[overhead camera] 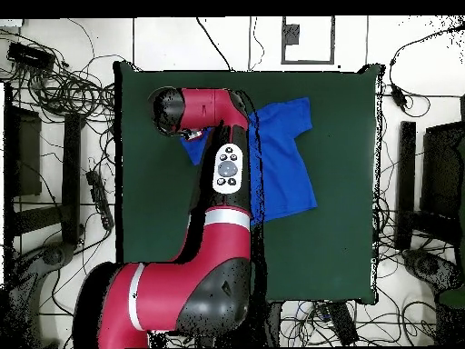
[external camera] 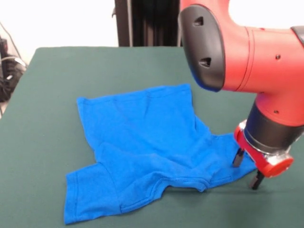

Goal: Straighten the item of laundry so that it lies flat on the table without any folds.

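The blue T-shirt point(external camera: 147, 147) is spread mid-table point(external camera: 42, 123), closer to the edge facing the front camera, with folds bunched near the collar. The tool point(external camera: 247, 168) is parked right at one sleeve's tip, fingers apart, nothing clamped; contact with the cloth can't be made out.

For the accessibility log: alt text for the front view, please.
A blue T-shirt lies mostly spread on the green table, rumpled near the collar. The red arm's gripper hangs open over one sleeve's edge.
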Available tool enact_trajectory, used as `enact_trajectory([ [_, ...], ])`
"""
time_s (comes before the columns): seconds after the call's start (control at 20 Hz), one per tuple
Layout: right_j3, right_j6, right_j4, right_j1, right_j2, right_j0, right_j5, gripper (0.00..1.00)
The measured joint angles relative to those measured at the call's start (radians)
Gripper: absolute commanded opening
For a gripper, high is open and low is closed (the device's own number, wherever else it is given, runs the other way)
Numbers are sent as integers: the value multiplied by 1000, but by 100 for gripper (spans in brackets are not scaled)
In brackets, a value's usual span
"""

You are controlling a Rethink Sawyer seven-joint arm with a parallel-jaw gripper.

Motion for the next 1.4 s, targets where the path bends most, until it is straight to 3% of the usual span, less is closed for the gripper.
enact_trajectory([
  [0.45,2,0,19,1,8,-8,2,100],
  [0.5,2,0,21,1,10,-9,0,0],
  [0.9,10,0,48,-1,28,-18,-53,0],
  [1.4,116,0,167,-35,82,-64,-122,0],
])
